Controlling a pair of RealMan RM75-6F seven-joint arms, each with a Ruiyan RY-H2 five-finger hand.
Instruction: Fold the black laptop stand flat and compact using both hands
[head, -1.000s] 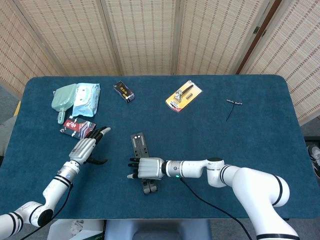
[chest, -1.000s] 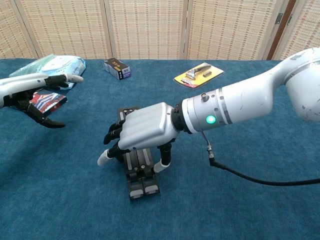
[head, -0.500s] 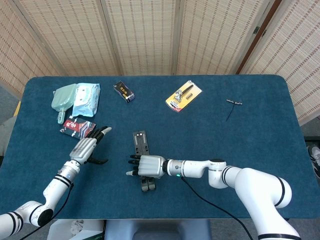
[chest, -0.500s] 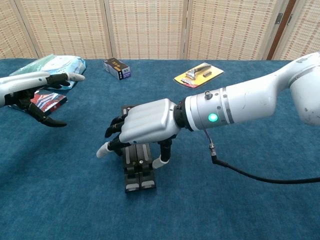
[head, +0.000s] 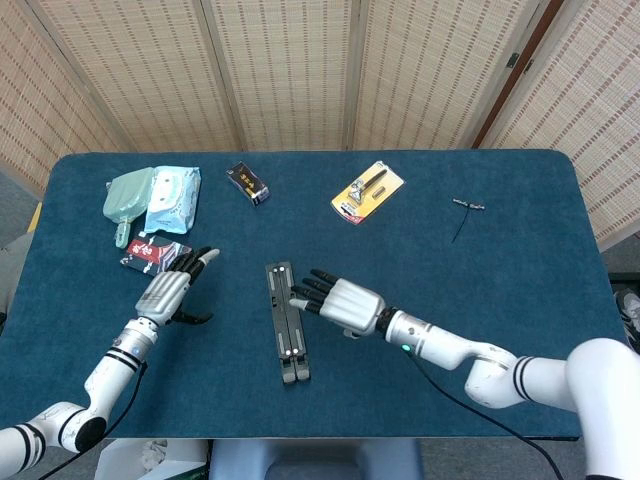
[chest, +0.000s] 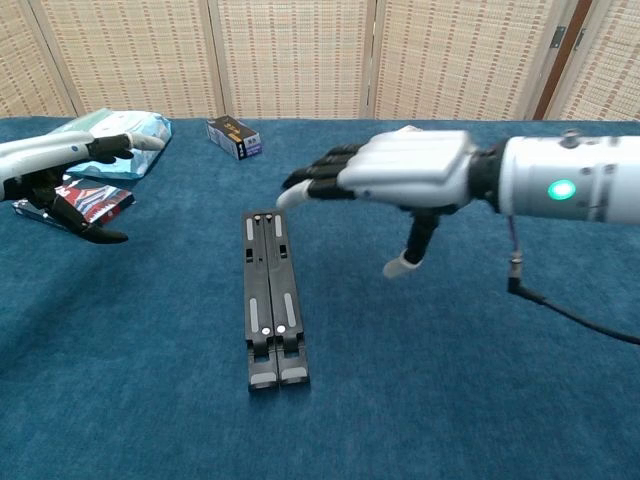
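Laptop stand lies flat, seemingly fully folded, between our hands. Right hand just beside it, fingers spread, empty; left hand well apart, spread. Risk: right fingertips nudging it askew.

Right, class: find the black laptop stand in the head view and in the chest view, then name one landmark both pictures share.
Head view: the laptop stand lies flat, low and left of centre, beside the right hand.
Chest view: the laptop stand lies lengthwise, left of centre, below the hand.
Shared landmark: the small black box farther back on the table.
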